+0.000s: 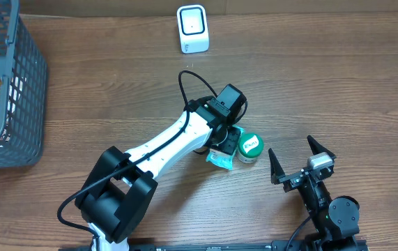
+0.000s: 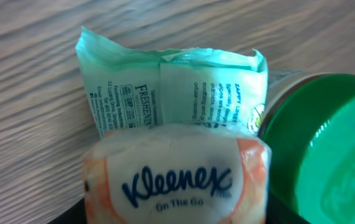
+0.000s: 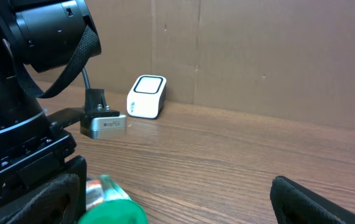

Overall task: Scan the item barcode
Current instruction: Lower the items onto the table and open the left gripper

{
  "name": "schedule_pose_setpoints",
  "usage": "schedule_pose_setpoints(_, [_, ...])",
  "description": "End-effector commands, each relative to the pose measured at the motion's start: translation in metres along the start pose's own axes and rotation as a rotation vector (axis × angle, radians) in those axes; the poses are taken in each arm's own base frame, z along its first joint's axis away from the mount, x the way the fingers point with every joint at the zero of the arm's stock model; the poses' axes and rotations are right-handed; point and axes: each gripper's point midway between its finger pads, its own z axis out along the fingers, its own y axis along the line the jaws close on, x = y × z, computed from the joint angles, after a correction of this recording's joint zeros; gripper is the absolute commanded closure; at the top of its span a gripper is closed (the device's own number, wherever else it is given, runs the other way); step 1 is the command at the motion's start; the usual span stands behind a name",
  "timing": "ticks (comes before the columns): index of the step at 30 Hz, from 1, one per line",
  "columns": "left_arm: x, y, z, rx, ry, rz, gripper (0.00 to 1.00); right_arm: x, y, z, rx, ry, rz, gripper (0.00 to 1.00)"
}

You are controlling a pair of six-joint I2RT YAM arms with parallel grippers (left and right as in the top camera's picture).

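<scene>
Wooden table (image 1: 324,70), overhead: the left gripper (image 1: 225,145) is being held at centre over a teal packet (image 1: 219,160) and a green-lidded jar (image 1: 249,147), its grip not being revealed; the right gripper (image 1: 290,146), at four o'clock, is being held wide open. Left wrist: a Kleenex pack (image 2: 176,180) is being shown at six o'clock. Right wrist: the scanner (image 3: 146,96) is being seen at ten o'clock.

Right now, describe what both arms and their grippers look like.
The left arm has a white link between bulky black joints, with a black cable looping along it to a boxy black left gripper. The right arm is all black with round joints; the right gripper has two pointed black fingers and a small silver block behind them.
</scene>
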Motion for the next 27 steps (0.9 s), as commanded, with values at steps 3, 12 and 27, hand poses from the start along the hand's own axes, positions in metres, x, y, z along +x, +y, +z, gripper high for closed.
schedule_pose_setpoints(3, [0.005, -0.02, -0.004, 0.085, 0.016, -0.003, 0.51, 0.003, 0.001, 0.0, -0.007, 0.001, 0.004, 0.0])
schedule_pose_setpoints(12, [0.001, 0.014, -0.003, -0.104, -0.028, -0.033, 0.52, 0.003, 0.001, 0.0, -0.007, 0.001, 0.004, 0.0])
schedule_pose_setpoints(27, [0.005, 0.016, 0.001, -0.109, -0.019, -0.034, 0.3, 0.003, 0.001, 0.0, -0.007, 0.001, 0.004, 0.0])
